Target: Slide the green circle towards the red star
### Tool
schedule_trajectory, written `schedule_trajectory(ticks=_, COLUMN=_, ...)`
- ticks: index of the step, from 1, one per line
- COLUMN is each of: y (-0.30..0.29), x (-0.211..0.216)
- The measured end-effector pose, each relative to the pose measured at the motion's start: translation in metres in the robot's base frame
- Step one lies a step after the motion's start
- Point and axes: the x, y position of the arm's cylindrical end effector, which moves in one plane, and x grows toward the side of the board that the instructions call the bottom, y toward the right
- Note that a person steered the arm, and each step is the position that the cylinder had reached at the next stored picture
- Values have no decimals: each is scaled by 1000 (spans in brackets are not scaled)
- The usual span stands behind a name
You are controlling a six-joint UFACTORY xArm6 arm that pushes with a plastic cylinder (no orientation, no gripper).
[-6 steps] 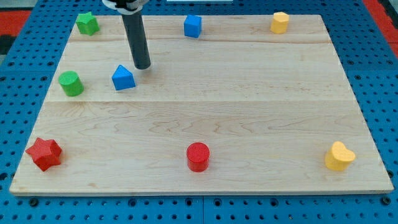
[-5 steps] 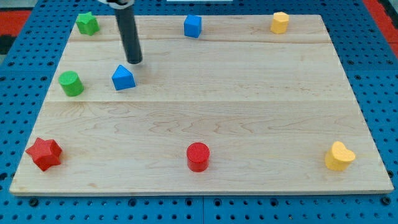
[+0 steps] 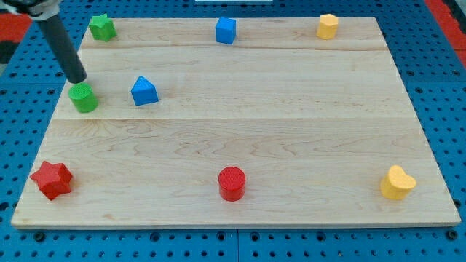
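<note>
So here's where things are at: my tip (image 3: 77, 78) is parked right at the top edge of the green circle block (image 3: 84, 97), the little green cylinder near the left side of the pale wooden desk (image 3: 291, 124), touching it or very close to it, hard to call from this angle. No fingers on this rig at all, just the straight dark rod, so nothing to be apart or clamped. The red star block (image 3: 52, 179) sits down in the view's bottom left corner, well apart from the green circle and a bit further to the view's left. Judging from that, the actual push hasn't really got anywhere; the whole slide down the left edge is left to do. The tip looks decently placed for it though, since it's on the far side of the circle from the star, so a push toward the view's bottom and slightly left should send it the right way. The blue house-shaped block (image 3: 144, 91) is just to the circle's right, and the green star block (image 3: 102, 27) is up in the top left corner, both out of the path.
</note>
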Motion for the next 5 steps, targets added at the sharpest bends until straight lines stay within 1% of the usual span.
schedule_trajectory(ticks=1, y=6, x=6)
schedule_trajectory(ticks=2, y=6, x=23)
schedule_trajectory(ticks=5, y=8, x=52)
